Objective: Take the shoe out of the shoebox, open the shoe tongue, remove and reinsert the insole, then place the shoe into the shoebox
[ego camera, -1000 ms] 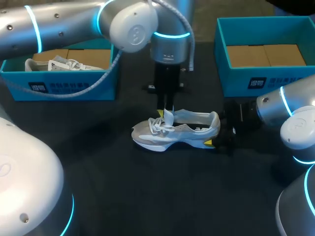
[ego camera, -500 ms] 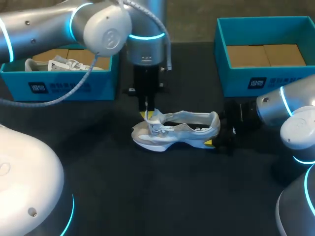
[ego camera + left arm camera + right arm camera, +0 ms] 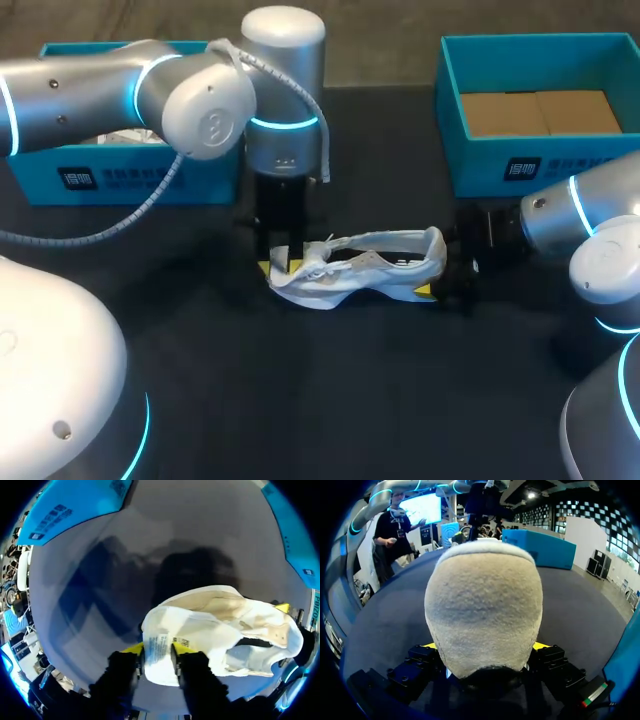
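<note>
Grey-white shoe [image 3: 360, 268]: upright, mid-bench, outside both teal shoeboxes [image 3: 540, 165] that stand along the far edge. Left gripper [image 3: 158, 651]: closed on the tongue [image 3: 161, 630], at the toe end. Right gripper [image 3: 484, 647]: clamped across the heel [image 3: 485, 605], both fingers touching

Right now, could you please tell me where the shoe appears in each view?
Head view: the shoe lies at the middle of the table.
Left wrist view: the shoe is ahead of the left claw, its tongue pinched between the fingers.
Right wrist view: its heel, close up, sits between the right claw's fingers.
Shared landmark: the left teal shoebox, seen in all three.
</note>
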Controlling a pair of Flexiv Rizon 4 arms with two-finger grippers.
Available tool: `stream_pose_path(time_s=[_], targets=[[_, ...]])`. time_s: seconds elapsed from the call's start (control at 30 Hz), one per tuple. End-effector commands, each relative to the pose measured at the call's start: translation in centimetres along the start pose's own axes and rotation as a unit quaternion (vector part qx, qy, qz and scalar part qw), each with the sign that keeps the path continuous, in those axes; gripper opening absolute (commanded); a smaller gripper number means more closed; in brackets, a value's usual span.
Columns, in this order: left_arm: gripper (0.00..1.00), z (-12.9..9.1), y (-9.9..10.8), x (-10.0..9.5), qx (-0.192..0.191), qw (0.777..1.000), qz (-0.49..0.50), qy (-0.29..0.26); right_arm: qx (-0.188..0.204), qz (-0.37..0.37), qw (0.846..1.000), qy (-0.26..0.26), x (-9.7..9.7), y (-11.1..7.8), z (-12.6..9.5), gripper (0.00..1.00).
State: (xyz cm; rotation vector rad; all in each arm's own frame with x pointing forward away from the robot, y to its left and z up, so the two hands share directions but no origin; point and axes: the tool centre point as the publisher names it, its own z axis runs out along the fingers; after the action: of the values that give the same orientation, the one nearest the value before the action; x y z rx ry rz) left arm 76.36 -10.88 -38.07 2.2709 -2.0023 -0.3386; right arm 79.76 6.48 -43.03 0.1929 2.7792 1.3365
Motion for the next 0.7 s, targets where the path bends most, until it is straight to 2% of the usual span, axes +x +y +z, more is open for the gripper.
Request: stream_pose_path(time_s=[0.03, 0.23, 0.37, 0.5, 0.6, 0.7], targets=[[1.00, 0.7, 0.0, -0.3, -0.002, 1.000, -0.003, 0.003, 0.002, 0.001, 1.000, -0.001, 0.2, -0.4, 0.6, 0.00], [1.00, 0.6, 0.5, -1.2, 0.001, 1.000, -0.009, 0.008, 0.002, 0.001, 1.000, -0.001, 0.2, -0.4, 0.6, 0.00], [1.00, -0.5, 0.8, -1.5, 0.001, 0.999, -0.001, 0.039, 0.002, 0.001, 1.000, -0.001, 0.2, -0.4, 0.6, 0.00], [1.00, -2.7, 1.0, -1.3, 0.007, 0.995, 0.046, 0.087, 0.002, 0.001, 1.000, -0.001, 0.2, -0.4, 0.6, 0.00], [1.00, -4.5, 1.0, -0.8, 0.026, 0.988, 0.105, 0.109, 0.002, 0.001, 1.000, -0.001, 0.2, -0.4, 0.6, 0.00], [1.00, -5.9, 1.1, -0.3, 0.055, 0.974, 0.196, 0.103, 0.002, 0.001, 1.000, -0.001, 0.2, -0.4, 0.6, 0.00]])
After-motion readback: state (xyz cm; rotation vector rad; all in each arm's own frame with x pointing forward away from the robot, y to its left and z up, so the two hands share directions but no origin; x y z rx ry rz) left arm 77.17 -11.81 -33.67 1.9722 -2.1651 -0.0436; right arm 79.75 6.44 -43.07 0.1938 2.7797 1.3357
